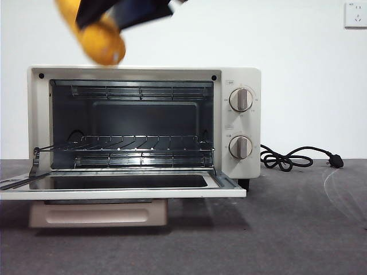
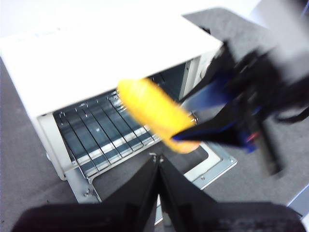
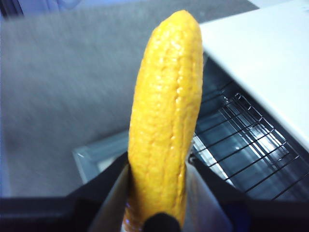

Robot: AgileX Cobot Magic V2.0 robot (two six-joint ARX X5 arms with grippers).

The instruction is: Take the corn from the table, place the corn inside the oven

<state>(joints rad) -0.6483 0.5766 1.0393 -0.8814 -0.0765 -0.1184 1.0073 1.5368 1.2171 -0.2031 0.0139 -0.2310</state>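
Corn (image 3: 166, 121), a glossy yellow-orange cob, is clamped between the two black jaws of the right gripper (image 3: 157, 193), which holds it in the air above the oven (image 1: 241, 77), over the oven's top front edge toward the side away from the knobs. In the front view the cob juts down from the top edge, blurred. The oven is a cream-white box standing on the dark grey table (image 1: 298, 229). Its door (image 1: 120, 192) is folded down flat and open. Inside, a wire rack (image 1: 132, 143) sits at mid height with nothing on it. Two round knobs (image 1: 241, 99) sit one above the other on the panel beside the opening; small labels by them are too faint to read. The left gripper (image 2: 158, 166) hangs in front of the open door with its jaws pressed together, holding nothing. A black power cord (image 1: 289, 157) lies coiled on the table beside the oven's knob side. A white wall socket (image 1: 355, 14) shows on the wall.
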